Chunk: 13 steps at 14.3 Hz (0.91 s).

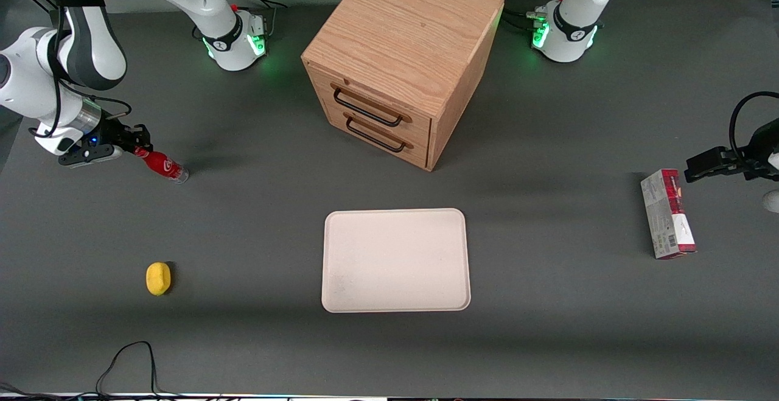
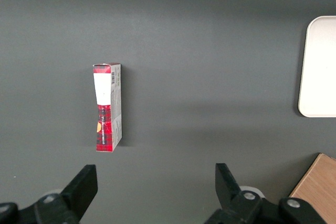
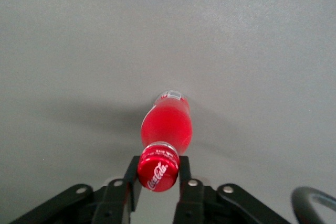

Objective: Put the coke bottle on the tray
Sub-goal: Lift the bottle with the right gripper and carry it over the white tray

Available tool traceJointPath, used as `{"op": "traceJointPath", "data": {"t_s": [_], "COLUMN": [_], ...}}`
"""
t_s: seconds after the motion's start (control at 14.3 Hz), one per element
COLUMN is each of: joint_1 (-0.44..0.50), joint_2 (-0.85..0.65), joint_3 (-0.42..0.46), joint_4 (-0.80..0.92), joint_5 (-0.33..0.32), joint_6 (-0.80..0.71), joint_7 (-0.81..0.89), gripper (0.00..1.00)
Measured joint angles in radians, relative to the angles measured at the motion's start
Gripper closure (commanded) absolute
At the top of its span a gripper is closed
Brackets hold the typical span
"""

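right arm held well above its end of the table, gripper [image 1: 141, 149] pointing almost straight down, fingers [image 3: 185, 179] clamped on coke bottle [image 1: 163, 165] cap

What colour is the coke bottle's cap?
Red with white script; the gripper is shut on the coke bottle at that cap, clearest in the right wrist view.
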Motion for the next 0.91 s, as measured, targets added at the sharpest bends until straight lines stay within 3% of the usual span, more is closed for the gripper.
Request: {"op": "traceJointPath", "data": {"t_s": [0.56,0.7,0.91], "joint_1": [0.001,0.002,0.017], "joint_2": [-0.002,-0.007,-0.003], "joint_3": [0.004,0.034,0.099], "joint_4": [0.017,0.111,0.397], "joint_5": [0.0,0.0,0.001], "joint_6": [-0.023,-0.155,-0.469], "joint_7": [0.0,0.007,0.06], "gripper": [1.0,1.0,1.0]}}
